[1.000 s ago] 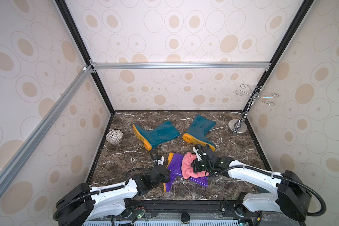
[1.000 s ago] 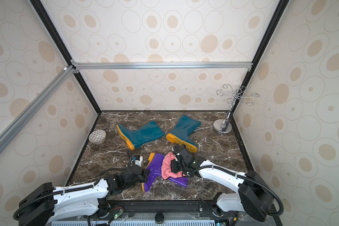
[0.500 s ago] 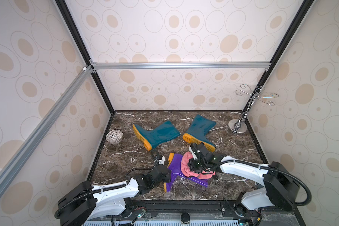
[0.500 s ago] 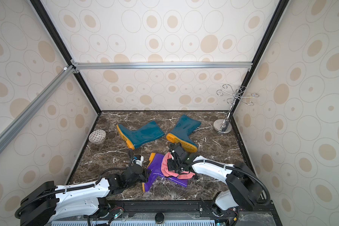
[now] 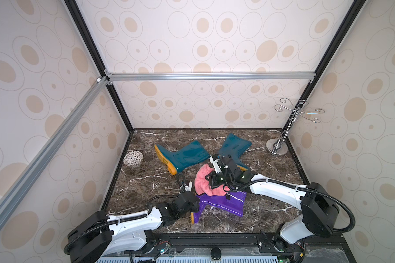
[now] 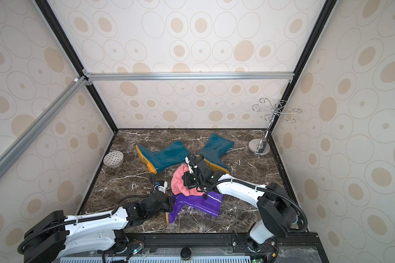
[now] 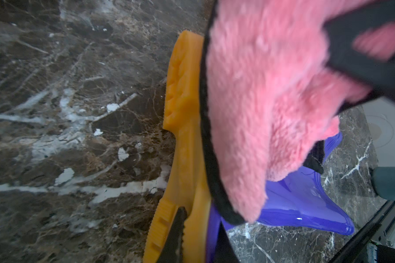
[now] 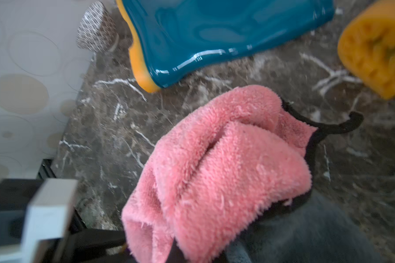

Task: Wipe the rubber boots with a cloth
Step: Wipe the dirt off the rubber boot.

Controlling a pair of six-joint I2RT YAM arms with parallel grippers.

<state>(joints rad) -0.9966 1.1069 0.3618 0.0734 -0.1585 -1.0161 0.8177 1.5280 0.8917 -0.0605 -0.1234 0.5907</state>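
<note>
A purple boot [image 5: 224,201] [image 6: 198,201] lies on its side at the front of the marble floor. My left gripper [image 5: 194,200] [image 7: 198,239] is shut on the middle of its orange sole [image 7: 183,127]. The pink cloth [image 5: 203,182] [image 6: 179,183] [image 8: 214,173] is bunched over the boot's foot. My right gripper [image 5: 211,182] [image 8: 176,250] is shut on the cloth, its fingertips buried in the pile. Two teal boots [image 5: 183,157] [image 5: 234,145] lie farther back; the right arm's wrist covers the heel of the right one.
A small patterned bowl [image 5: 133,158] [image 8: 96,27] sits by the left wall. A chrome hook stand [image 5: 277,148] occupies the back right corner. Patterned walls close three sides, and a black rail [image 5: 214,236] runs along the front edge.
My right gripper has swept the cloth leftwards and farther back along the purple boot, from the shaft towards the foot. The left gripper and the boots have not moved.
</note>
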